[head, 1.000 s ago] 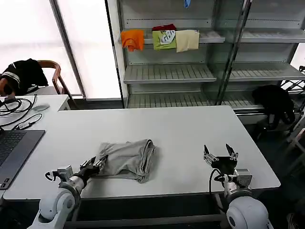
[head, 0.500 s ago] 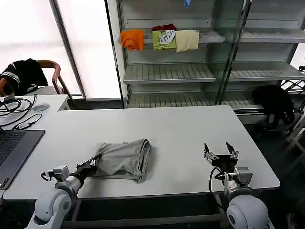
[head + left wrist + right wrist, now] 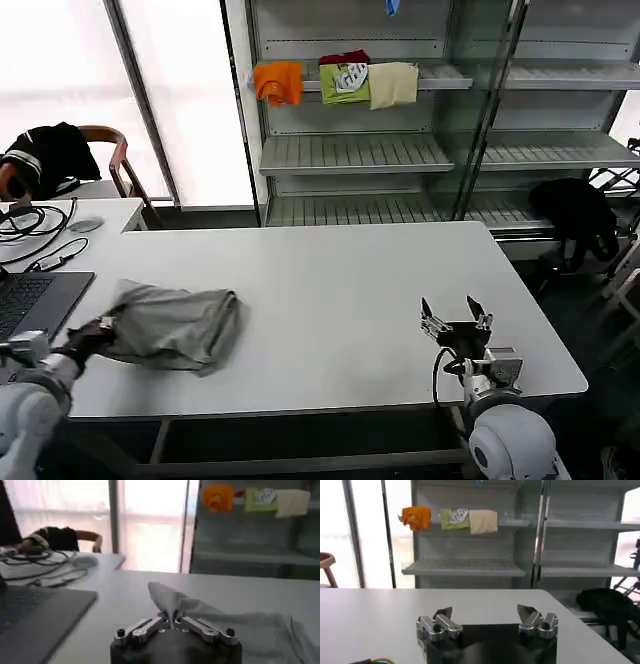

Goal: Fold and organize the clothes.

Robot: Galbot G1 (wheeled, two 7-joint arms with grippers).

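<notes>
The left gripper (image 3: pixel 171 621) pinches one edge of the crumpled light grey cotton shirt (image 3: pixel 172 324), which trails beyond its fingertips. That thin pinch could slip under drag, or pull the shirt into the dark laptop (image 3: pixel 28 305) just beside it. The right gripper (image 3: pixel 452 318) waits spread wide.

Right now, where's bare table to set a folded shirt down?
The widest bare patch lies between the bundled grey shirt and the open right gripper, reaching the table's far edge. The robot's left end is crowded: the left gripper pinches the shirt beside the laptop, with cables behind.

White rounded arms; black claw (image 3: pixel 448 312) with silver fingers (image 3: pixel 436 625), visible screws.
</notes>
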